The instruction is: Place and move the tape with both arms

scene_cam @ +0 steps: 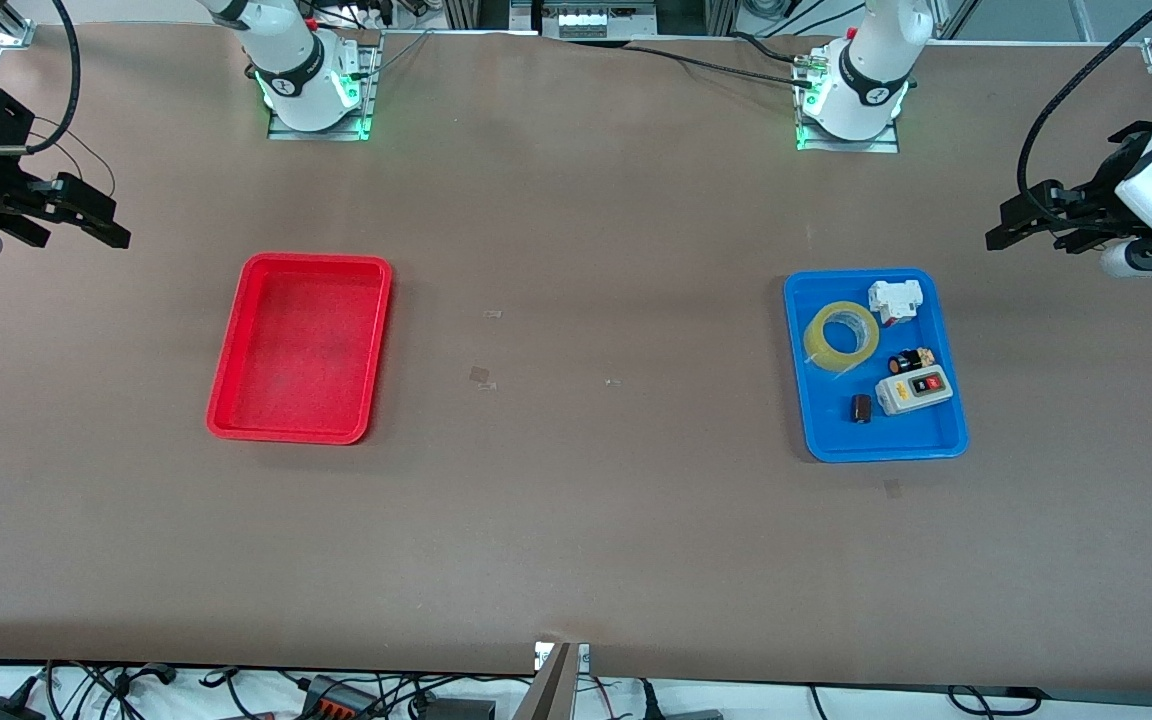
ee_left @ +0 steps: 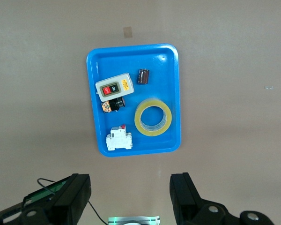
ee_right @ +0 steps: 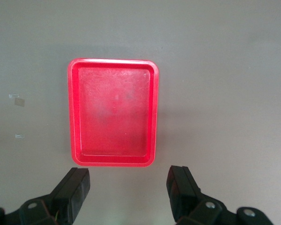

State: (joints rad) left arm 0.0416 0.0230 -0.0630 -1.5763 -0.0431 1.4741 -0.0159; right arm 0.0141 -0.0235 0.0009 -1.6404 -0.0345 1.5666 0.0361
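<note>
While in tray, tape (scene_cam: 841, 335), left hand (ee_left: 131, 197) apart.

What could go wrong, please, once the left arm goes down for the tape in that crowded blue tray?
1. The tape lies flat in the blue tray, close beside the white breaker and near the rim, so the open left gripper might knock a neighbour or catch the wall.
2. A flat ring offers little to pinch; it may slip before reaching the red tray, where the open right gripper waits.
</note>
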